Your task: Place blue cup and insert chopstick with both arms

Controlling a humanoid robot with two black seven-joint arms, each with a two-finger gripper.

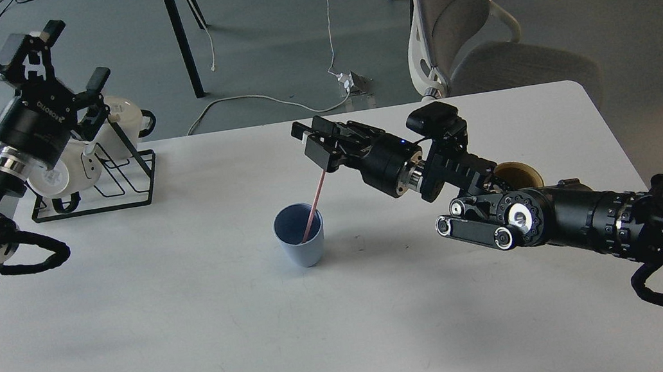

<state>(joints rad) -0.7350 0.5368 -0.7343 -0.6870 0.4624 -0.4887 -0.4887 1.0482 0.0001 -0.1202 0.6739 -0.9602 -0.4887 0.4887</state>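
The blue cup (300, 236) stands upright near the middle of the white table (197, 334). The pink chopstick (314, 206) has its lower end inside the cup and leans up to the right over the rim. Its top end lies just under my right gripper (313, 136). The right gripper hovers above and to the right of the cup, with its jaws apart and nothing between them. My left gripper (74, 52) is open and empty, raised at the far left above the wire rack.
A black wire rack (110, 178) with white mugs (123, 114) stands at the table's back left. A tan bamboo holder (521, 171) sits behind my right arm. An office chair (465, 31) stands beyond the table's far edge.
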